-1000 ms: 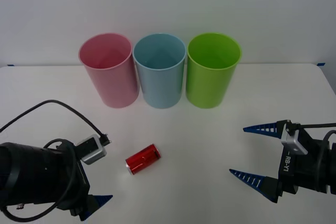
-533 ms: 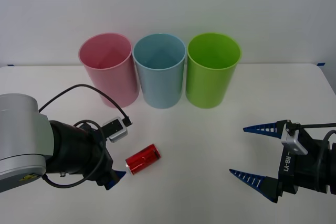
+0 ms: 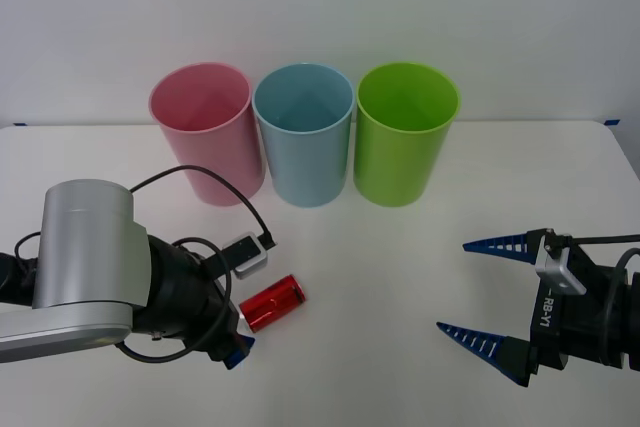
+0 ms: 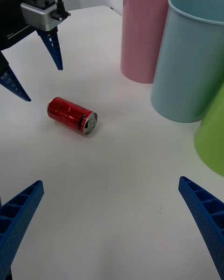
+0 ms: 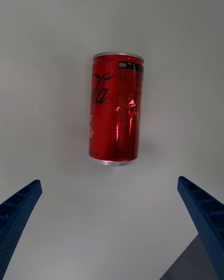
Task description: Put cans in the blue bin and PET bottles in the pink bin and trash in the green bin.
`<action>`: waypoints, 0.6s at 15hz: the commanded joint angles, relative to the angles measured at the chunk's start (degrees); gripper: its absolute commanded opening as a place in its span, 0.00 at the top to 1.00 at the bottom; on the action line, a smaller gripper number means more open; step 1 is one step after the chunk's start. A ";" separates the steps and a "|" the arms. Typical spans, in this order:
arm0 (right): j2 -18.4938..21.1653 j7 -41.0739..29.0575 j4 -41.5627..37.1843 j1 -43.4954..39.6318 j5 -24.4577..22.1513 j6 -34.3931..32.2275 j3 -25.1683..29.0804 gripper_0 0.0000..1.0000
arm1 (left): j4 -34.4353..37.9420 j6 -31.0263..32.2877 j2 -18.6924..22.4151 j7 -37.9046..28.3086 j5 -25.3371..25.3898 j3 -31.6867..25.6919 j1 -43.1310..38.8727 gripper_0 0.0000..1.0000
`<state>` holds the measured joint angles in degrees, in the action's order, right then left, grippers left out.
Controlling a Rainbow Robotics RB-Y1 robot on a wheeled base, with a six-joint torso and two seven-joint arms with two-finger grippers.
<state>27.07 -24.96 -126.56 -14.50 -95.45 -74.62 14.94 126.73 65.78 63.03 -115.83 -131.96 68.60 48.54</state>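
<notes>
A small dented red can lies on its side on the white table, left of centre. My left gripper hangs open just beside and over it, fingers spread wider than the can and not touching it. Across the back stand the pink bin, the blue bin and the green bin, all upright in a row. At the right, my right gripper is open with nothing between its fingers, pointing toward the can.
The white table runs back to a plain white wall behind the bins. Bare surface lies between the can and the bins and between the two arms. A black cable loops over the left wrist.
My left arm has swung forward and to the right, bringing its open gripper from the near left corner to the can. The can, bins and right arm have not moved.
</notes>
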 commanded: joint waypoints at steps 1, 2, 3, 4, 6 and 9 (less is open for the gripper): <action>0.00 0.00 0.00 0.00 0.00 0.00 0.00 0.00 | -2.72 0.05 -3.00 -0.01 0.21 0.05 -0.03 0.00; 0.00 0.00 0.00 0.00 0.00 0.00 0.00 0.00 | -3.51 0.05 -3.70 -0.01 0.30 0.05 -0.03 0.00; 0.00 0.00 0.00 0.00 0.00 0.00 0.00 0.00 | -4.65 0.05 -4.49 -0.01 0.30 0.05 -0.03 0.00; 0.00 0.00 0.00 0.00 0.00 0.00 0.00 0.00 | -5.62 -0.04 -5.28 -0.01 0.21 0.05 -0.03 0.00; 0.00 0.00 0.00 0.00 0.00 0.00 0.00 0.00 | -6.94 -0.04 -6.25 -0.01 0.03 0.05 -0.03 0.00; 0.00 0.00 0.00 0.00 0.00 0.00 0.00 0.00 | -9.57 -0.04 -8.71 -0.01 -0.32 0.05 -0.03 0.00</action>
<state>27.07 -24.96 -126.56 -14.50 -95.45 -74.62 14.94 117.74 65.82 54.83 -115.84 -132.10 68.65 48.53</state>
